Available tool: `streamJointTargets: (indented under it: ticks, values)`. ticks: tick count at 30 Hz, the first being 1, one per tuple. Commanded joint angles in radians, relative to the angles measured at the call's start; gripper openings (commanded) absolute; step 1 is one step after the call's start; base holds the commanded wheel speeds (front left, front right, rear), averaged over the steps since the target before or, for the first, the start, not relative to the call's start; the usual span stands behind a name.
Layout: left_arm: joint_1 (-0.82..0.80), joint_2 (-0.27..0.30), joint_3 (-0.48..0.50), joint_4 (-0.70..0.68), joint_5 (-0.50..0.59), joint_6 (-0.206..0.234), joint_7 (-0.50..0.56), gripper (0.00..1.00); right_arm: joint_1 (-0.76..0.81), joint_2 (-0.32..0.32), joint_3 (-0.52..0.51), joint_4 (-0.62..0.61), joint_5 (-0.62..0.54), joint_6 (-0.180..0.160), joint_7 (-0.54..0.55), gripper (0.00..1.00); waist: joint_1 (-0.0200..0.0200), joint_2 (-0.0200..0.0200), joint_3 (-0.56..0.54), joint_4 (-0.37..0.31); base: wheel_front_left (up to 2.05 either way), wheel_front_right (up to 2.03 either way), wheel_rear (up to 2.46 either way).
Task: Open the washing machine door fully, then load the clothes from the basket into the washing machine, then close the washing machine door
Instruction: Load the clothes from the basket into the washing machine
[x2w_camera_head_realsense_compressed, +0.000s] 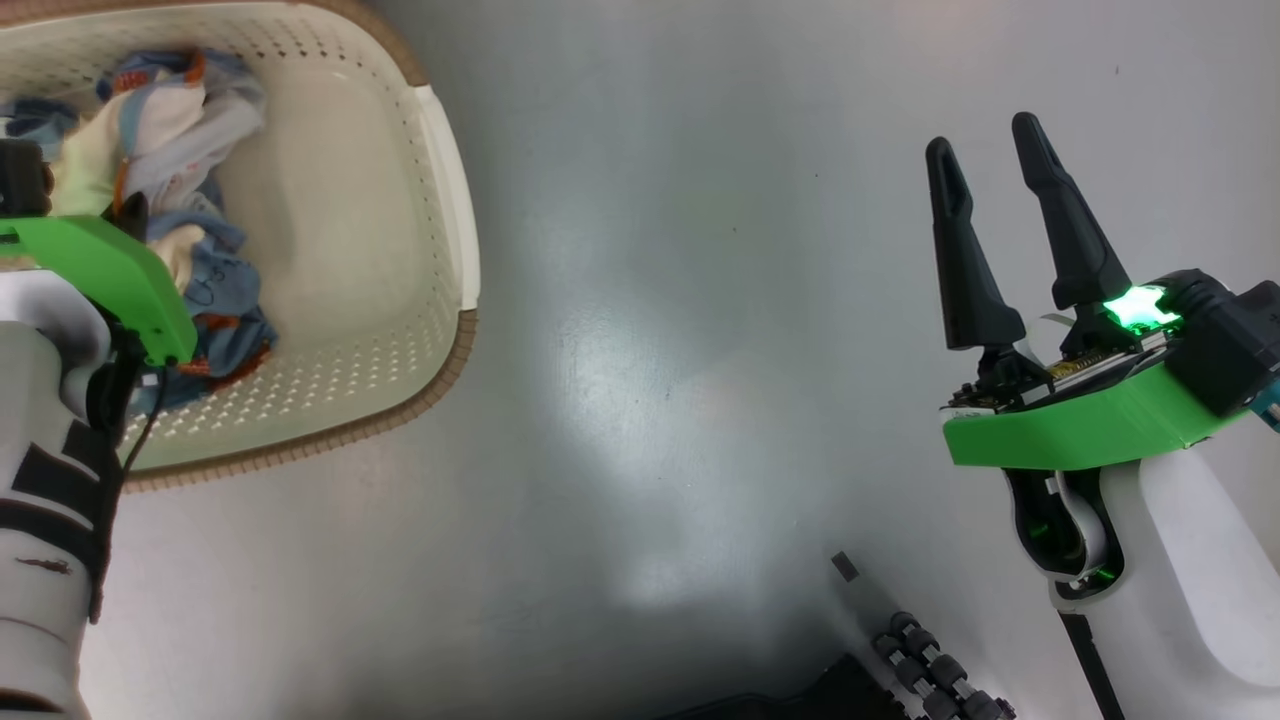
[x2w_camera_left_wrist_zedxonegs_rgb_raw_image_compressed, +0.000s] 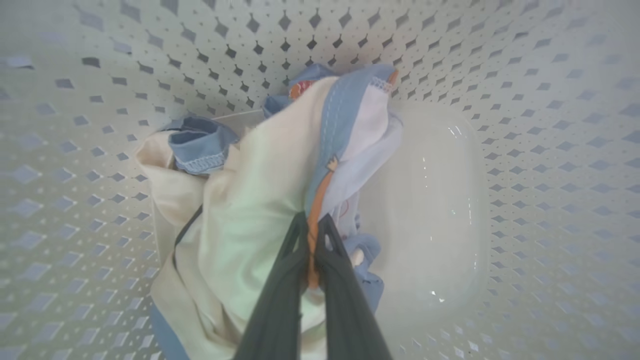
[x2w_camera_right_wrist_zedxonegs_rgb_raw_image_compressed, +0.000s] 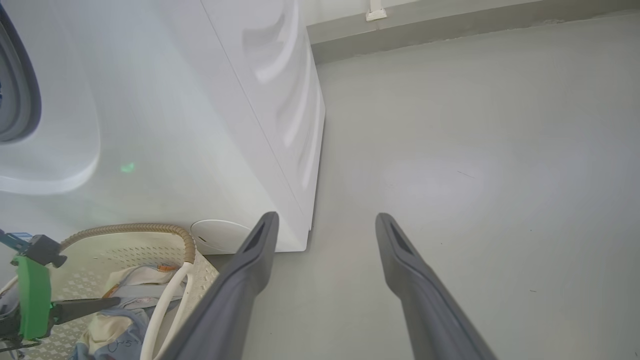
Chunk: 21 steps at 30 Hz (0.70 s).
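Grey floor (x2w_camera_head_realsense_compressed: 650, 350) carries the basket (x2w_camera_head_realsense_compressed: 385, 330) just beside the washing machine (x2w_camera_right_wrist_zedxonegs_rgb_raw_image_compressed: 175, 100). Inside the basket the left hand (x2w_camera_left_wrist_zedxonegs_rgb_raw_image_compressed: 312, 220) is clenched on a fold of the clothes (x2w_camera_left_wrist_zedxonegs_rgb_raw_image_compressed: 250, 200); well to the basket's right, the right hand (x2w_camera_head_realsense_compressed: 983, 140) hangs released.

Glossy grey floor (x2w_camera_head_realsense_compressed: 640, 400), glare patch on it. Darker grey skirting (x2w_camera_right_wrist_zedxonegs_rgb_raw_image_compressed: 450, 30) along far wall, small white fitting (x2w_camera_right_wrist_zedxonegs_rgb_raw_image_compressed: 375, 12) above it.
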<state>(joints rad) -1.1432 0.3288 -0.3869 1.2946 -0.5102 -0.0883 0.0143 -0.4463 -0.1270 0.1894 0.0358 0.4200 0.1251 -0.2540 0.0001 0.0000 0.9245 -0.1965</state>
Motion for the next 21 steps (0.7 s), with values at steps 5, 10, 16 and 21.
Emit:
streamJointTargets:
  ticks: [5, 10, 16, 21]
  values:
    - [0.043, 0.016, 0.033, -0.004, -0.038, -0.016, -0.098, 0.0, 0.036, 0.001, 0.001, -0.022, -0.011, 0.006, -0.008, 1.0, -0.0001, 0.0, -0.043, 0.032, 0.0, 0.0, 0.0]
    - [0.083, -0.012, 0.048, -0.004, -0.068, -0.029, -0.194, 0.0, 0.031, -0.003, -0.005, -0.014, -0.01, 0.006, -0.008, 1.0, -0.0001, 0.0, -0.104, 0.06, 0.0, 0.0, 0.0]
    - [0.155, -0.045, 0.044, -0.012, -0.082, -0.038, -0.259, 0.0, 0.043, -0.009, -0.015, 0.009, 0.001, 0.006, -0.008, 1.0, -0.0001, 0.0, -0.205, 0.081, 0.0, 0.0, 0.0]
    - [0.21, -0.061, 0.044, -0.039, -0.088, -0.041, -0.274, 0.0, 0.071, -0.021, -0.021, 0.028, 0.005, 0.006, -0.008, 1.0, -0.0001, 0.0, -0.282, 0.095, 0.0, 0.0, 0.0]
